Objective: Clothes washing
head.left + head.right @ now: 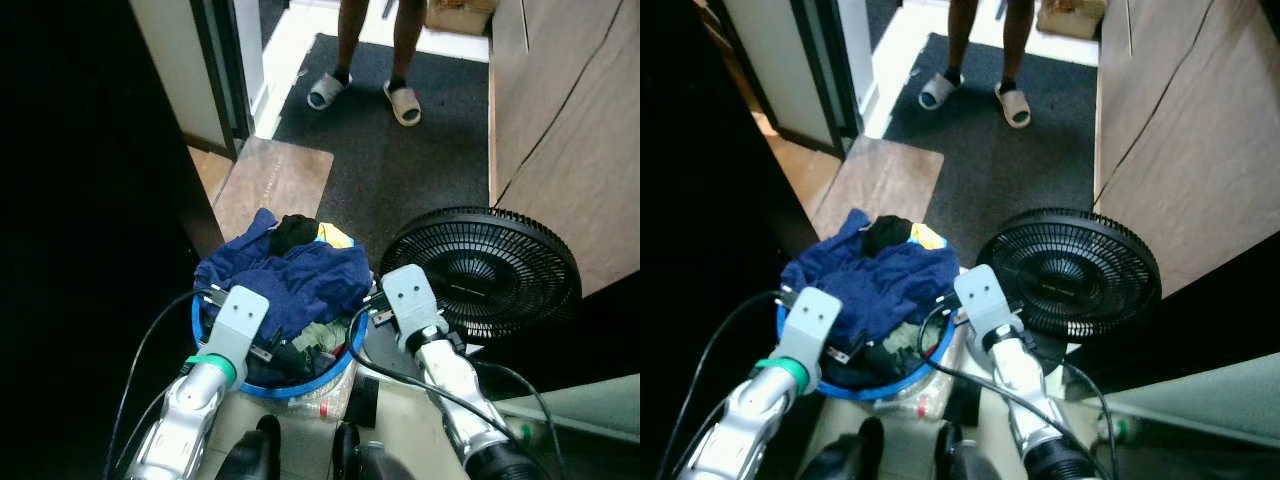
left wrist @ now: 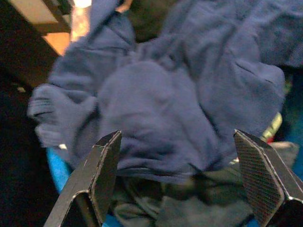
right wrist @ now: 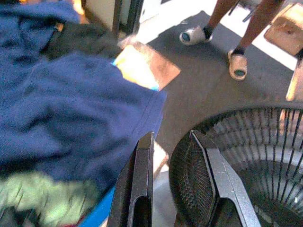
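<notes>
Laundry basket (image 1: 205, 335) standing between both arms, piled with blue cloth (image 1: 300, 280).
Left gripper (image 2: 180, 182) is spread wide over the pile; right gripper (image 3: 173, 184) is held narrow, empty, at the rim beside the fan (image 1: 490, 270).

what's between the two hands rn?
The blue basket heaped with clothes: a navy garment on top, between left hand and right hand. Clear in the left eye view.
</notes>
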### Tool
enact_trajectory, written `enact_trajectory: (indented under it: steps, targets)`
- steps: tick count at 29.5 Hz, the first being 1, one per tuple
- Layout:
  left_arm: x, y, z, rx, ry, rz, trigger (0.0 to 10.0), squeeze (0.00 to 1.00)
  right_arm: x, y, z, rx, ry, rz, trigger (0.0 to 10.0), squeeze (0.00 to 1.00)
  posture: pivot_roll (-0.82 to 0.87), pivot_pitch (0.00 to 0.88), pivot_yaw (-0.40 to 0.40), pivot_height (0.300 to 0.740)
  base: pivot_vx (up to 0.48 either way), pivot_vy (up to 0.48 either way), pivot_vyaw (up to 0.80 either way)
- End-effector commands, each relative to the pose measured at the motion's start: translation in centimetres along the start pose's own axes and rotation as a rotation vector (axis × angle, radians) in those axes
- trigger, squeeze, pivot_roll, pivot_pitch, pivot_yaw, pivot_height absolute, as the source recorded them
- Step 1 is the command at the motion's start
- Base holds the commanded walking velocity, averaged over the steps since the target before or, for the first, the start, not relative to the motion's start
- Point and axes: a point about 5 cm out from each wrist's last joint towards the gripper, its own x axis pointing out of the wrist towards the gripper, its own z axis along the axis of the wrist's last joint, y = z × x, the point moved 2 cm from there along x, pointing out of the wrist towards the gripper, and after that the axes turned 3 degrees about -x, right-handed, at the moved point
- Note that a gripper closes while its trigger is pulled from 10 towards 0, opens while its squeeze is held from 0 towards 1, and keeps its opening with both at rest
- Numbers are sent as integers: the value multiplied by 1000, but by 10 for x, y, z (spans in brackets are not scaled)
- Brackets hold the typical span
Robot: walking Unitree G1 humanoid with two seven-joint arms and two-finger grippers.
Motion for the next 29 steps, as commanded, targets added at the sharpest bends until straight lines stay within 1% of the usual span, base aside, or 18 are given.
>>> enact_trajectory:
  steps: [1,3,5,6,7,9,11,12,14,15,16,18,19,20,21,23,25,29]
  targets:
    - [-3,-2,-13,-16,38,4,10000,0,-10,6,-14,4,42,24,10000,0,114,144,8,740,0,0,0]
    - [-2,-1,-15,-20,39,16,10000,0,-14,9,-18,1,53,35,10000,0,113,133,3,740,0,0,0]
    - [-2,-1,-15,-20,39,16,10000,0,-14,9,-18,1,53,35,10000,0,113,133,3,740,0,0,0]
    - [0,2,-19,-24,46,32,10000,0,-19,20,-27,-12,82,79,10000,0,107,118,-4,740,0,0,0]
    - [0,2,-19,-24,46,32,10000,0,-19,20,-27,-12,82,79,10000,0,107,118,-4,740,0,0,0]
    - [1,5,-22,-26,55,45,10000,0,-24,33,-37,-20,116,149,10000,0,109,103,-13,740,0,0,0]
    - [1,5,-22,-26,55,45,10000,0,-24,33,-37,-20,116,149,10000,0,109,103,-13,740,0,0,0]
    - [1,5,-24,-27,58,49,10000,0,-26,39,-41,-21,128,182,10000,0,109,101,-14,740,0,0,0]
    - [1,5,-24,-27,58,49,10000,0,-26,39,-41,-21,128,182,10000,0,109,101,-14,740,0,0,0]
    - [1,7,-25,-29,60,56,10000,0,-27,42,-45,-20,144,200,10000,0,109,95,-20,740,0,0,0]
    - [1,9,-27,-31,62,67,10000,0,-29,42,-51,2,168,201,10000,0,108,90,-26,740,0,0,0]
    - [1,9,-27,-31,62,67,10000,0,-29,42,-51,2,168,201,10000,0,108,90,-26,740,0,0,0]
    - [1,11,-29,-34,66,79,10000,0,-34,42,-58,12,195,207,10000,0,107,83,-33,740,0,0,0]
    - [1,11,-29,-34,66,79,10000,0,-34,42,-58,12,195,207,10000,0,107,83,-33,740,0,0,0]
    - [1,13,-33,-43,72,96,10000,0,-48,45,-70,13,230,232,10000,0,103,65,-45,740,0,0,0]
    - [1,13,-33,-43,72,96,10000,0,-48,45,-70,13,230,232,10000,0,103,65,-45,740,0,0,0]
    - [2,12,-35,-50,72,103,10000,0,-54,47,-74,12,236,235,10000,0,103,48,-50,740,0,0,0]
    - [4,12,-34,-59,64,110,10000,0,-52,45,-70,25,218,208,10000,0,102,31,-56,740,0,0,0]
